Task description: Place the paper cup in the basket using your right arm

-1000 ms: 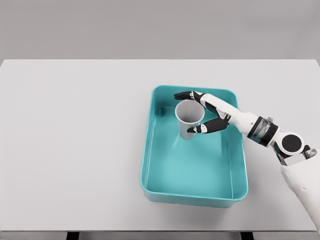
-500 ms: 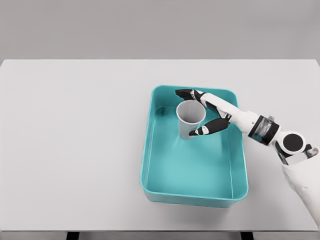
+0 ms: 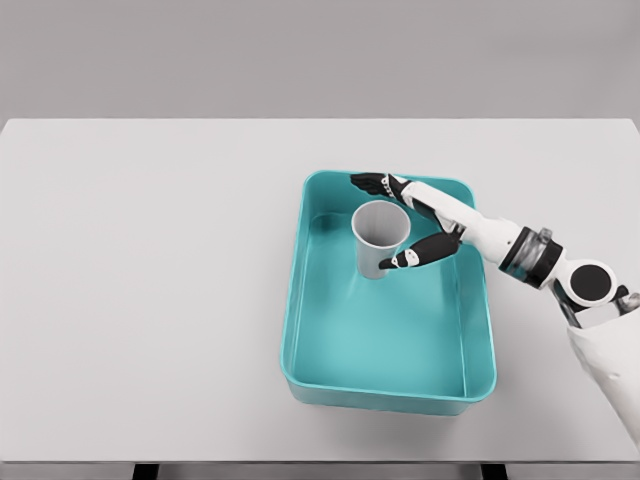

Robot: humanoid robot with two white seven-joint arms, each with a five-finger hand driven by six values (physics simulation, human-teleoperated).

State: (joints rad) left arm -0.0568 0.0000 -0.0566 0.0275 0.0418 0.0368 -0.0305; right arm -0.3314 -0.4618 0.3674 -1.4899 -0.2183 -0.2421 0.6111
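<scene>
Fingers spread wider; paper cup (image 3: 379, 238) upright between right robot hand (image 3: 425, 220) digits, in basket (image 3: 300, 300).

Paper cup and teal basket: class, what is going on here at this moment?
The robot's right hand reaches in from the right and is placed around a grey paper cup, fingers behind it and thumb in front. The cup stands upright inside the teal basket, in its far half, on the white table. Whether the hand grips the cup or has let go cannot be told. The left arm is out of view.
</scene>
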